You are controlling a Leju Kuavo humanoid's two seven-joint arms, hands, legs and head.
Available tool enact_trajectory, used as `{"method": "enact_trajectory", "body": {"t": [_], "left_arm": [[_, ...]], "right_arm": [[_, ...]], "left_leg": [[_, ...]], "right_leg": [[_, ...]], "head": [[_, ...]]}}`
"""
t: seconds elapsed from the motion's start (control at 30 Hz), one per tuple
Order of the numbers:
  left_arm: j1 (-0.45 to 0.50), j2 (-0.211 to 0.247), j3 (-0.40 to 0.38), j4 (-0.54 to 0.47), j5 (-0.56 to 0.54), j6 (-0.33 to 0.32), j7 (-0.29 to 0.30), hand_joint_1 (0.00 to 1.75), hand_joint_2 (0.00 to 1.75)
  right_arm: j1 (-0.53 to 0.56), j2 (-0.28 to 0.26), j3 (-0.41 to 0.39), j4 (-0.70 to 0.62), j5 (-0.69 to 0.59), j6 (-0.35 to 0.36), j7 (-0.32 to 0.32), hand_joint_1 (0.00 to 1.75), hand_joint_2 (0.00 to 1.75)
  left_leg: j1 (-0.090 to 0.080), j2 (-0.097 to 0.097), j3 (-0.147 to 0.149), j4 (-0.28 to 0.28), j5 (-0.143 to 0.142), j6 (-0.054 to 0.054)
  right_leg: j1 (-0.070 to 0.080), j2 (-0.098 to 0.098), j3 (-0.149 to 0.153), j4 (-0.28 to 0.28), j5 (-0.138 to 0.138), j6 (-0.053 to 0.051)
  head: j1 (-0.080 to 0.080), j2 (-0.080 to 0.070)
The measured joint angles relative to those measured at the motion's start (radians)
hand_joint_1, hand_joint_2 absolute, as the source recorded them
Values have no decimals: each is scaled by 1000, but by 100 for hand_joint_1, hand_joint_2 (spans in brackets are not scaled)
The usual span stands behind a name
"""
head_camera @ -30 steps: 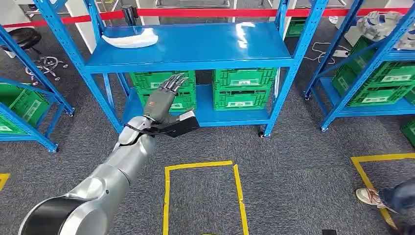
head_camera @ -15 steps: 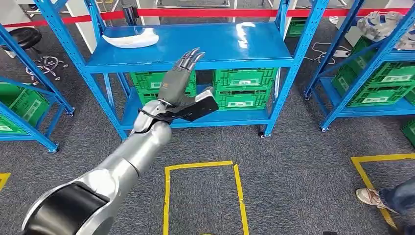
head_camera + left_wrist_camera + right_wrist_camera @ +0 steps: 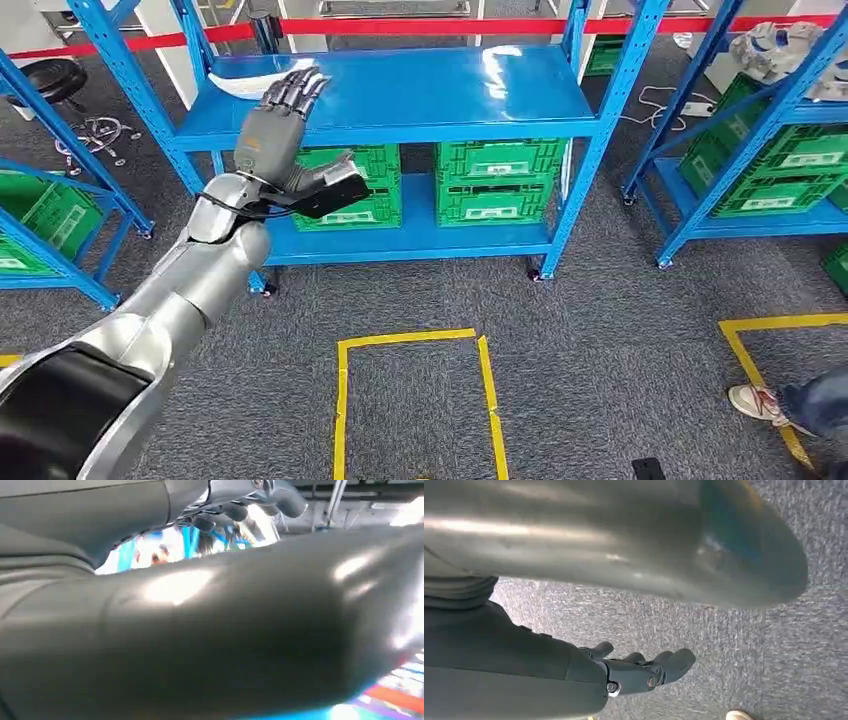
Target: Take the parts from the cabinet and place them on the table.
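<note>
Our left hand (image 3: 268,135) has swung up and leftward since a moment ago, fingers spread, holding nothing, now just short of the white part (image 3: 240,84) on the blue cabinet's (image 3: 420,95) top shelf. Our right hand (image 3: 644,672) hangs over the carpet, fingers loosely apart, empty.

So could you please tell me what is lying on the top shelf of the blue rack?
A white curved part lies at the back left of the top shelf. The left hand, raised in front of it, covers its right end. Nothing else shows on the shelf besides glare.

No legible text; white labels on green crates (image 3: 495,180) too small.
</note>
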Motion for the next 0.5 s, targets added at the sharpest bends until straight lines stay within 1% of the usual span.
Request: {"method": "enact_trajectory", "body": {"t": [0.07, 0.1, 0.2, 0.23, 0.37, 0.43, 0.5], "left_arm": [[-17, 6, -9, 10, -85, -13, 90, 0, 0], [-27, 10, -14, 17, -127, -35, 132, 0, 0], [-41, 23, -34, 37, -202, -96, 204, 0, 0], [-43, 27, -37, 44, -218, -108, 218, 0, 0], [-46, 43, -51, 61, -234, -128, 233, 0, 0], [-49, 49, -51, 72, -234, -169, 242, 0, 0], [-49, 58, -51, 83, -241, -197, 253, 0, 0]], "right_arm": [[0, 0, 0, 0, 2, -3, -10, 0, 0], [0, 0, 0, 0, 6, -6, -20, 0, 0], [-1, 0, 0, 1, 10, -10, -37, 0, 0], [-2, 1, 0, 1, 10, -11, -39, 0, 0], [-2, 1, 0, 3, 10, -11, -39, 0, 0], [-4, 2, -2, 3, 10, -11, -37, 0, 0], [-4, 3, -4, 4, 10, -10, -28, 0, 0]], "left_leg": [[0, 0, 0, 0, 0, 0], [0, 0, 0, 0, 0, 0], [-1, 0, 0, 0, 0, 0], [-1, 0, 0, 0, 0, 0], [-1, 0, 0, 0, 0, 1], [-1, 0, 0, 0, 0, 0], [-1, 0, 0, 0, 0, 0]], "right_leg": [[0, 0, 0, 0, 0, 0], [0, 0, 0, 0, 0, 0], [-1, 0, 0, 0, 0, 0], [-1, 0, 0, 0, 0, 0], [-1, 0, 0, 0, 0, 0], [-1, 0, 0, 0, 0, 0], [-1, 0, 0, 0, 0, 0]], "head": [[0, 0], [0, 0], [0, 0], [0, 0], [0, 0], [0, 0], [0, 0]]}}
